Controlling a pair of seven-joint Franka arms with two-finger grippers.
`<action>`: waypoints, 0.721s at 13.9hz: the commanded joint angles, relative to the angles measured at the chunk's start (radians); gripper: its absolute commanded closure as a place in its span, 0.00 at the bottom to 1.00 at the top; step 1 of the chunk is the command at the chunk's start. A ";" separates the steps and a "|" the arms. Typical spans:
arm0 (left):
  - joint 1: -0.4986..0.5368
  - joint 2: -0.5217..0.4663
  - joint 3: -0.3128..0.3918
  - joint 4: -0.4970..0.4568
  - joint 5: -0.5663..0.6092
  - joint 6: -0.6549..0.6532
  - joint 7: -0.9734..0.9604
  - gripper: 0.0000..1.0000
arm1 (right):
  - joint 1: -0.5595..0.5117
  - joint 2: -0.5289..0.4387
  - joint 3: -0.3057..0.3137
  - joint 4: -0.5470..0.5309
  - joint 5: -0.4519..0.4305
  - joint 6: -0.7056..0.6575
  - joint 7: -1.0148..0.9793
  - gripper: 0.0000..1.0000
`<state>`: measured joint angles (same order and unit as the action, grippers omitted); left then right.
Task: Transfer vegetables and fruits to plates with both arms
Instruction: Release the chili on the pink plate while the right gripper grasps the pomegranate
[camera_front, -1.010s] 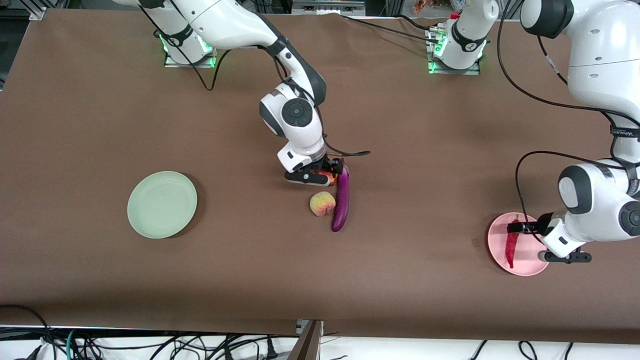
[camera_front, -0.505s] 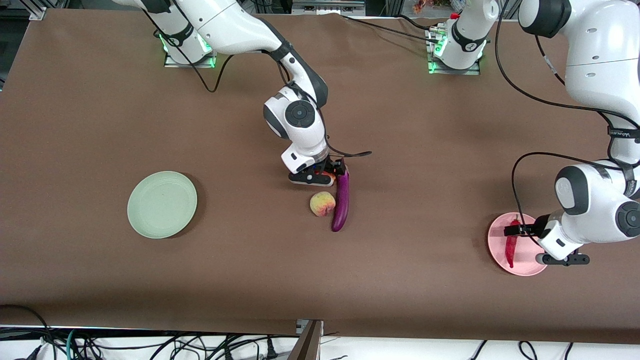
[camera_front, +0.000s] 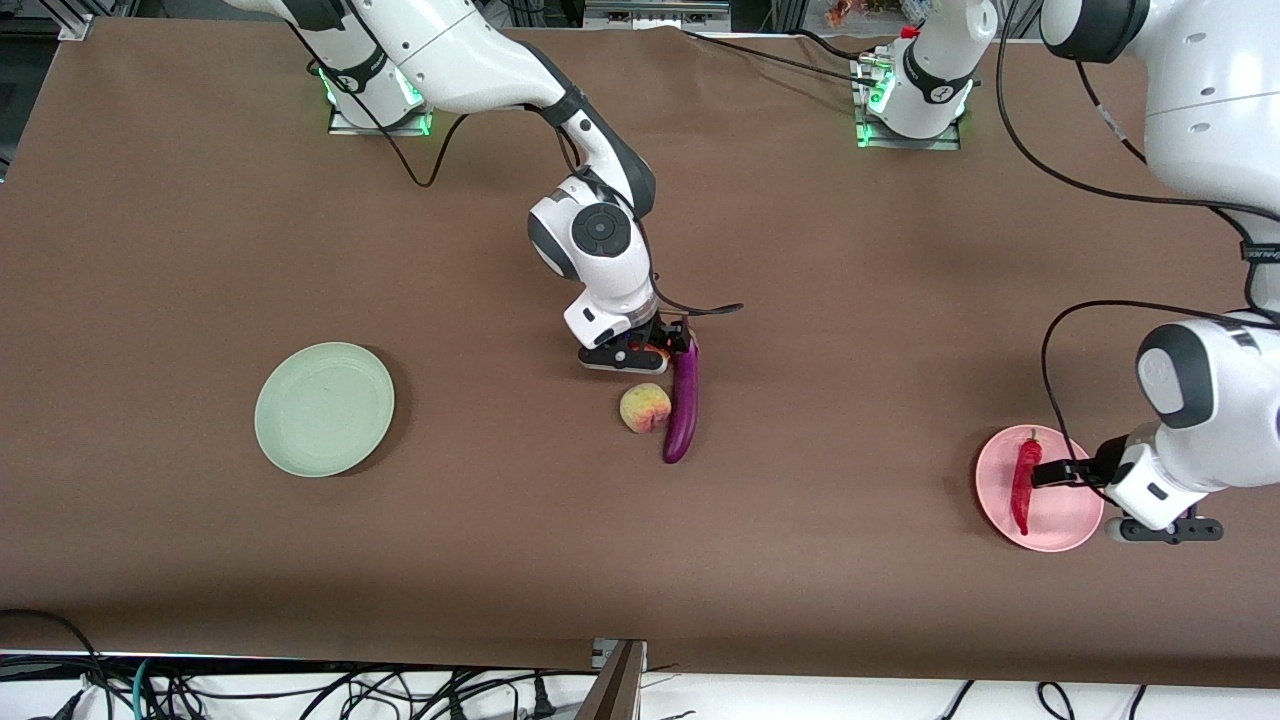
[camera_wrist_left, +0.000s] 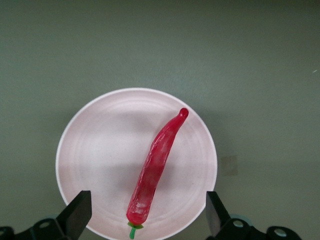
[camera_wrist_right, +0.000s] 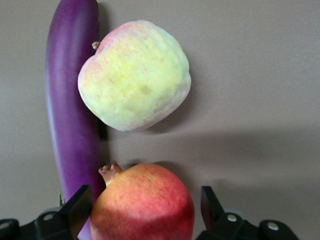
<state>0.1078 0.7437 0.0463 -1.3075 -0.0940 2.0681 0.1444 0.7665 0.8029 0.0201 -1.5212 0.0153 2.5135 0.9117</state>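
I've got the right gripper (camera_front: 655, 350) down at the table (camera_front: 160, 250) in the centre of the front view, its fingers (camera_wrist_right: 75, 205) spread wide either side of the red fruit (camera_wrist_right: 145, 202), not yet pressing on it. In the front view that fruit is mostly hidden under the gripper; only an orange-red sliver shows. The eggplant (camera_front: 683, 402) lies just beside it, and the peach-like fruit (camera_front: 645, 408) touches the eggplant lower in the frame. The green plate (camera_front: 324, 409) sits bare at middle left. At lower right, my left gripper (camera_front: 1040, 473) hangs over the pink plate (camera_front: 1070, 520), fingers (camera_wrist_left: 77, 215) apart and holding nothing, with the chili pepper (camera_front: 1022, 481) lying on the plate between them. Both wrist views cut off the fingertips' bases.
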 joint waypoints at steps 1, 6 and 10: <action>-0.010 -0.066 -0.006 -0.012 -0.010 -0.045 -0.014 0.00 | 0.014 0.016 -0.014 0.024 -0.017 0.007 0.016 0.45; -0.014 -0.066 -0.008 -0.015 -0.012 -0.078 -0.012 0.00 | 0.007 -0.020 -0.014 0.024 -0.017 -0.005 0.003 0.48; -0.019 -0.067 -0.009 -0.013 -0.009 -0.078 -0.051 0.00 | -0.010 -0.099 -0.022 0.024 -0.011 -0.123 -0.010 0.48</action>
<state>0.0929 0.6877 0.0366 -1.3132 -0.0940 1.9968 0.1220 0.7661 0.7658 0.0070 -1.4878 0.0132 2.4590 0.9100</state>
